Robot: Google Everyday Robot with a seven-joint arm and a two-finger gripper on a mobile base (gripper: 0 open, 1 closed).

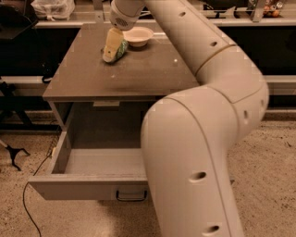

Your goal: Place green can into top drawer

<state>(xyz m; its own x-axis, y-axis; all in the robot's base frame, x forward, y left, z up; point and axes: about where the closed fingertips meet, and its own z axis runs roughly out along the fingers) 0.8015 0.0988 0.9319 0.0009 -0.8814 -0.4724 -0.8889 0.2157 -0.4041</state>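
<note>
The green can [123, 47] lies on its side on the grey-brown cabinet top [138, 71], near the back and just left of a pale bowl [138, 35]. My gripper [112, 45] reaches down from above onto the can and covers its left part. The top drawer [78, 189] is pulled open below the cabinet top. Its inside shows nothing in the part I can see, and its dark loop handle [131, 196] is on the front panel. My arm [208, 120] hides the right half of the drawer.
A plastic bag [53, 8] sits on a shelf behind the cabinet at the top left. A dark cable [27, 203] runs over the speckled floor to the left of the drawer. Dark shelving stands behind the cabinet.
</note>
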